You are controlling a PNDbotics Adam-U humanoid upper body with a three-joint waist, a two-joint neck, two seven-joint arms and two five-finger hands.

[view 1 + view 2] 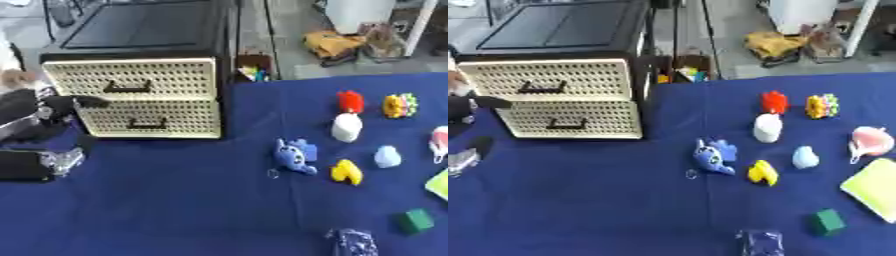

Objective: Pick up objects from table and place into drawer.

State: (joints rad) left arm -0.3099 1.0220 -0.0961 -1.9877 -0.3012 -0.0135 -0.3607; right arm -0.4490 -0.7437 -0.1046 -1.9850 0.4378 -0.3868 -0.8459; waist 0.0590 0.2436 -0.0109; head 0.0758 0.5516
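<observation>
Drawers (131,97) stand closed at upper left; toys lie at right of the tabletop (175,200). Our left hand (61,107), fingers extended, nears the front; opening comes first, we judge.

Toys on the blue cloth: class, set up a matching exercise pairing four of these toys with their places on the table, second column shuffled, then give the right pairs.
Column one:
1. red toy
2. blue elephant toy
3. green block
4. white toy

Column two:
A. nearest the drawer cabinet of the four
B. farthest back, beside the yellow and green toy
C. nearest the front edge, right side
D. just in front of the red toy

Pairs: 1-B, 2-A, 3-C, 4-D
</observation>
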